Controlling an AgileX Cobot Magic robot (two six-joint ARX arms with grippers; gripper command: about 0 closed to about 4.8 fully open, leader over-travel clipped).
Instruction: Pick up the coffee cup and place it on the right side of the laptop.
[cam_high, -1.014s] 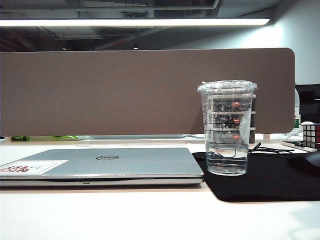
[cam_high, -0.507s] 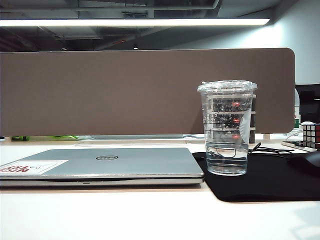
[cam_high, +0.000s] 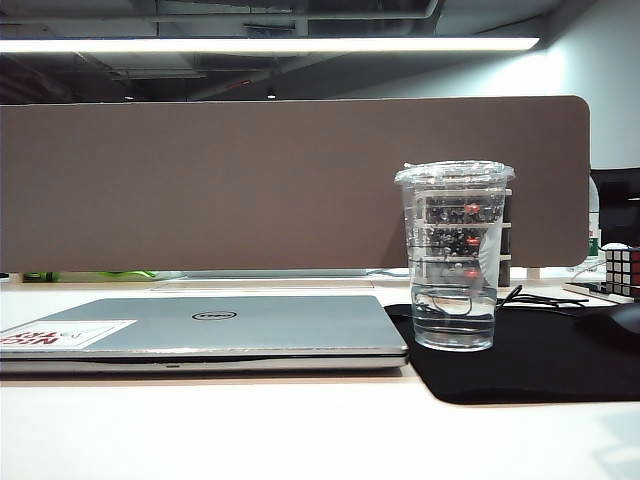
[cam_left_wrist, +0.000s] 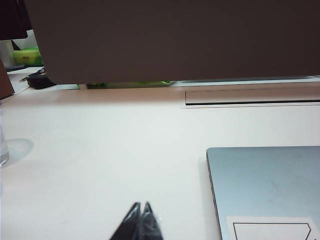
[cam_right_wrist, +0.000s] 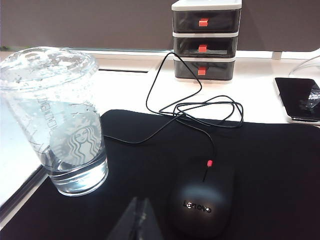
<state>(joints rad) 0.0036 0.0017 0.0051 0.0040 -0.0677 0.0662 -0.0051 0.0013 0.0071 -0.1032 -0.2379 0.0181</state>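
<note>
Left gripper (cam_left_wrist: 140, 212) hovers, tips pressed together, over bare desk beside the closed Dell laptop (cam_high: 215, 330). The coffee cup (cam_high: 455, 255) stands upright on the black mouse mat's (cam_high: 530, 365) left edge, just right of the laptop. Right gripper (cam_right_wrist: 140, 210), seemingly closed, hangs between cup and Lenovo mouse (cam_right_wrist: 200, 205). No grasp begun; next it must spread and reach the cup.
</note>
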